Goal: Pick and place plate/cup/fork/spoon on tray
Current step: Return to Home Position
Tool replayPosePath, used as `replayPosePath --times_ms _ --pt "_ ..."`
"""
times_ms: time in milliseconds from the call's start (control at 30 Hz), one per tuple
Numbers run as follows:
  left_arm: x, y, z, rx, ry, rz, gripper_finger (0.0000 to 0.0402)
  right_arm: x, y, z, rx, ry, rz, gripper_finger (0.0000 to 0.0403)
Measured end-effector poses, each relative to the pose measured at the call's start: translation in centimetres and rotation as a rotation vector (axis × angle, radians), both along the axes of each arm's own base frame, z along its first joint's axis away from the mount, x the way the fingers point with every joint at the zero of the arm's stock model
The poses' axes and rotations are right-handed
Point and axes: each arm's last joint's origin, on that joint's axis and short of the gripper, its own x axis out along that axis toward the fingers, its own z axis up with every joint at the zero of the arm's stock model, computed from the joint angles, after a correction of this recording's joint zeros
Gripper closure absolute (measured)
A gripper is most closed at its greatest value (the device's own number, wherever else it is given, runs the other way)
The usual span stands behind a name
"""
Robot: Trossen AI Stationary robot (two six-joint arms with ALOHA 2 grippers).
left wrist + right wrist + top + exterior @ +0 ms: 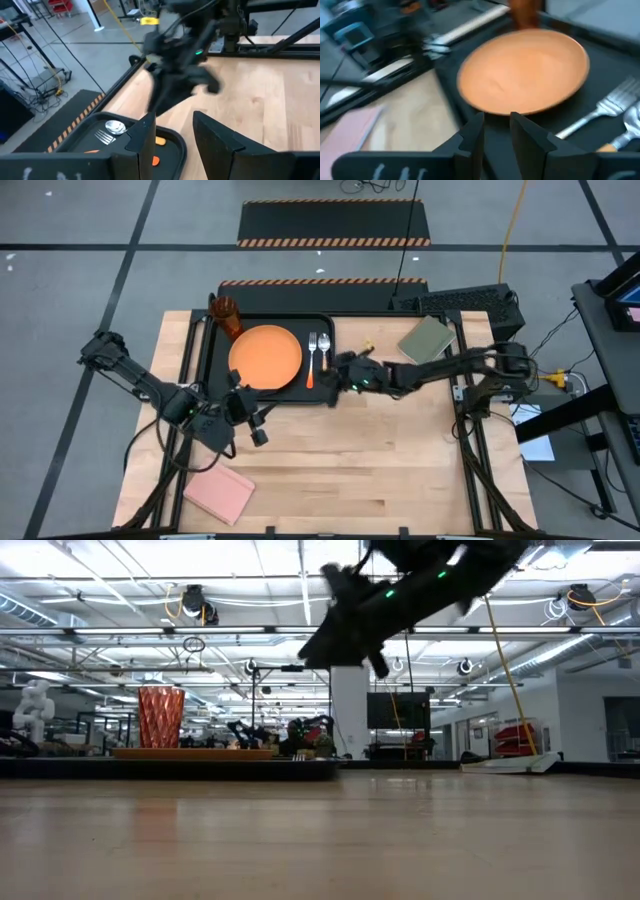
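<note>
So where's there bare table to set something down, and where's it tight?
Widest free patch: the bare table between the pink pad and the right edge, nearer than the right gripper. Crowded: the tray, holding plate, cup, fork and spoon, with the right gripper at its right rim and the left gripper by its near rim.

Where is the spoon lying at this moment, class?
In the high view, the spoon lies on the black tray near its right rim, just right of the fork and the orange plate, with the right gripper close beside it.

tray (280, 322) — plate (266, 358) in it; cup (227, 315) far-left; fork (313, 345), spoon (325, 343) right
</note>
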Motion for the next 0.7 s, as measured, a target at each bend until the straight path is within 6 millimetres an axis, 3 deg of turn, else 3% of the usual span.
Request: replayPosePath --times_ms 133,300,500,700 --pt "-0.6 -0.5 0.3 -0.001 -0.014 -0.02 0.0266 -2.9 2.8 0.8 -0.125 -0.023 0.133 0.0316" --pt "-0.7 -1.0 0.2 -0.044 0.005 -0.091 0.0266 -7.2 4.8 0.6 -0.2 -0.058 0.237 0.0316" --pt "-0.4 -0.8 0.3 -0.082 0.002 -0.12 0.0266 -11.9 5.4 -1.4 -0.246 -0.065 0.298 0.0316" --pt "0.4 -0.2 -0.2 -0.085 -0.006 -0.099 0.0266 -15.3 4.9 -3.5 -0.339 -0.049 0.333 0.0321"
